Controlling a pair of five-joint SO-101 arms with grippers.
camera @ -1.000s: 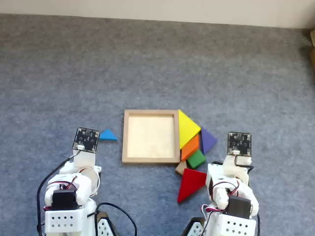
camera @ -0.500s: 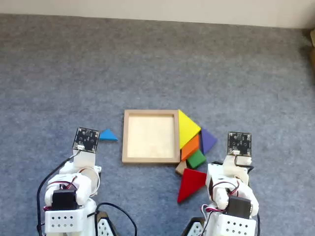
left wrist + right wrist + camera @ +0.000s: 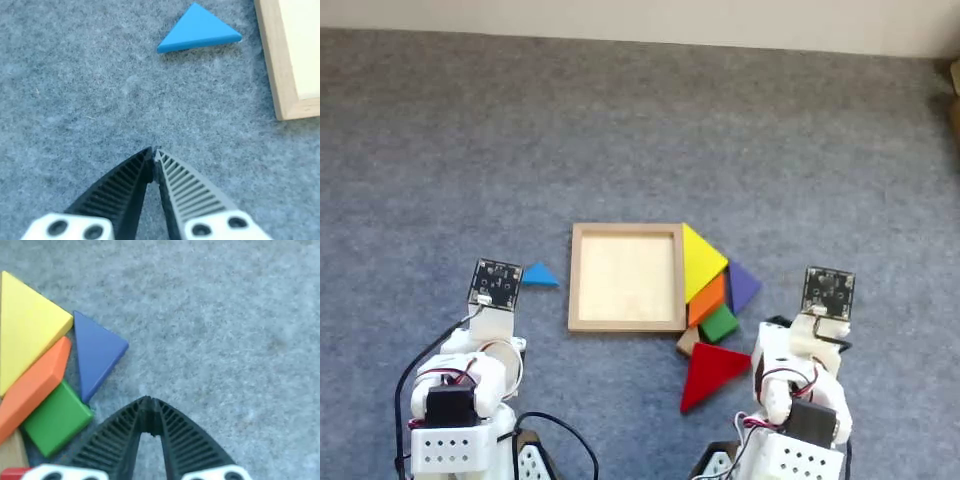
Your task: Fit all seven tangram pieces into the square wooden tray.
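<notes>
Surface: grey felt-like cloth (image 3: pixel 770 130) covers the whole work area.
Room: a pale strip (image 3: pixel 620 20) runs along the far edge; a brown object (image 3: pixel 955 75) shows at the far right margin, too cut off to identify.
Tray: the square wooden tray (image 3: pixel 575 280) lies flat near the middle, between the two arms, its floor bare wood.
Left of tray: a blue triangle (image 3: pixel 539 275) lies alone, near the left rim but apart from it.
Right of tray: a yellow triangle (image 3: pixel 701 260) lies with its long edge against the right rim. An orange parallelogram (image 3: pixel 707 298) sits against it, and a green square (image 3: pixel 719 323) against that. A dark blue triangle (image 3: pixel 742 284) lies just beside them on the outer side.
Near corner: a plain wooden piece (image 3: pixel 688 341) and a red triangle (image 3: pixel 710 371) lie by the tray's near right corner.
Left gripper: the left gripper (image 3: pixel 154 152) hangs over felt near the blue triangle, jaws closed tip to tip, holding nothing.
Right gripper: the right gripper (image 3: pixel 148 402) hangs over felt just beside the dark blue triangle, jaws pressed together, holding nothing.
Writing: the black boards (image 3: pixel 496 283) on the wrists carry marks too small to read.
Open room: broad felt stretches from the tray to the far strip and out to either side of the pieces.
</notes>
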